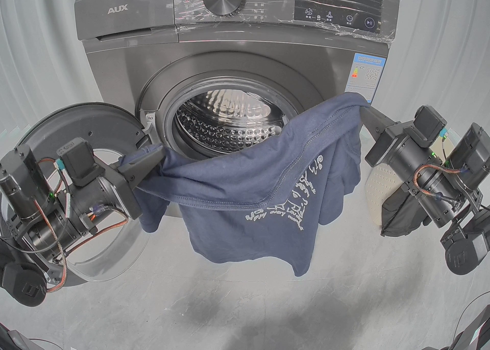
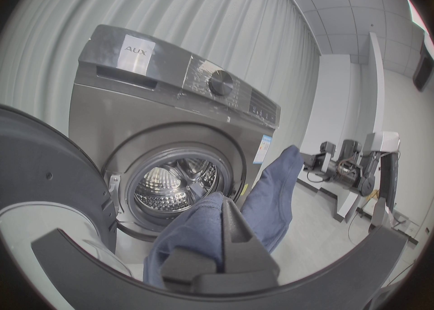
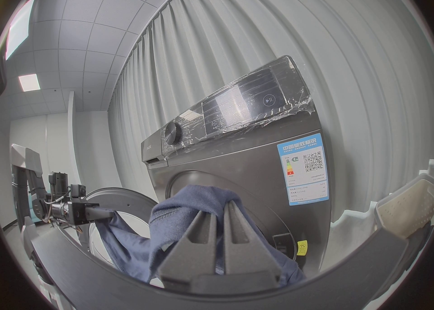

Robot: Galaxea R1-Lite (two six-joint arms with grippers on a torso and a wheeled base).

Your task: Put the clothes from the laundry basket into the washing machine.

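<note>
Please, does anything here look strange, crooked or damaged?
One oddity: wrinkled clear film covers the washing machine's control panel, loose at its right edge. The navy shirt hangs between the left gripper and the right gripper, outside the drum, undamaged.

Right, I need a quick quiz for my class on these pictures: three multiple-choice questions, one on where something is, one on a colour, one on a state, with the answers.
1. Where is the T-shirt?
A. Lying on the floor.
B. Stretched between the left gripper and the right gripper, in front of the drum.
C. Hung on a rack.

2. What colour is the T-shirt?
A. Red.
B. White.
C. Navy blue.

3. How is the door of the washing machine?
A. Swung open.
B. Shut.
C. Taken off.

Answers:
1 B: each gripper's jaws pinch one end of it.
2 C: the cloth is dark blue with pale print.
3 A: the drum is exposed and the door stands out to one side.
</note>
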